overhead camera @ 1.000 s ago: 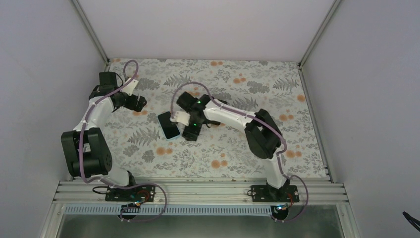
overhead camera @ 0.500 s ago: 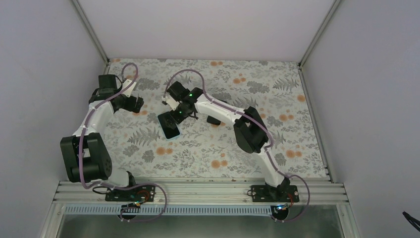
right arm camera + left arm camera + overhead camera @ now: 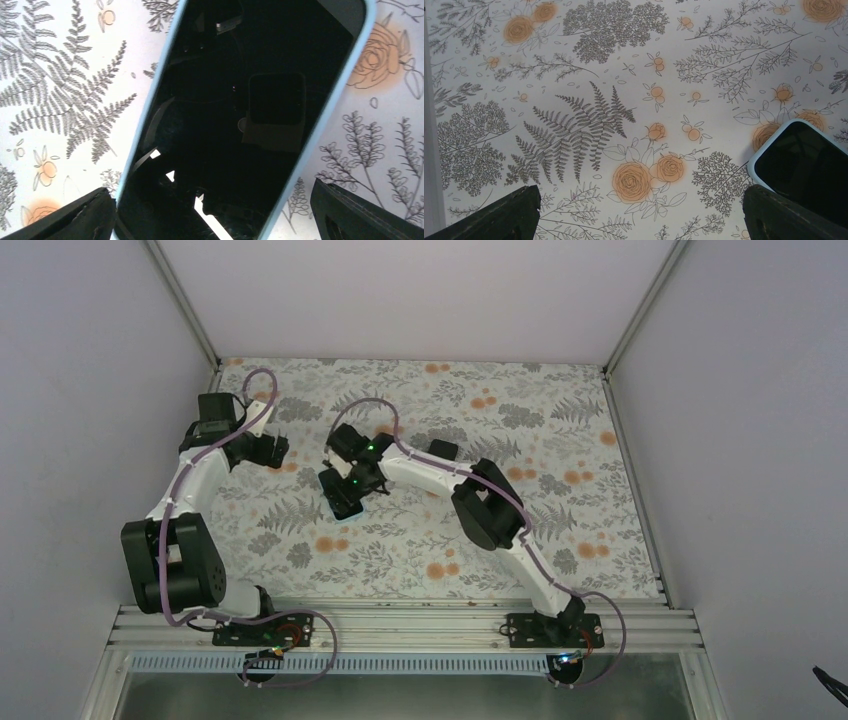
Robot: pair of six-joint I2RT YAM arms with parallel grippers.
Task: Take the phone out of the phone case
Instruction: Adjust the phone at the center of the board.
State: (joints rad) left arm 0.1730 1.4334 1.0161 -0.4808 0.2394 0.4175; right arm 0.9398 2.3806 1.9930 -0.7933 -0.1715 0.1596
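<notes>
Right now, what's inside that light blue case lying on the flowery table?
A phone with a dark screen fills the phone case, screen up, only the blue rim showing round it. The case's inner floor is covered by the phone.

Plain pale grey walls (image 3: 420, 290) enclose a table (image 3: 600, 530) covered in fern-and-orange-rose patterned cloth.

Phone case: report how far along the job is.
Done: nothing removed; the phone sits inside the blue case, flat on the table. In hand: the right hand hovers open over it; the left hand hangs open beside it. Left: grip, then pry the phone out.
</notes>
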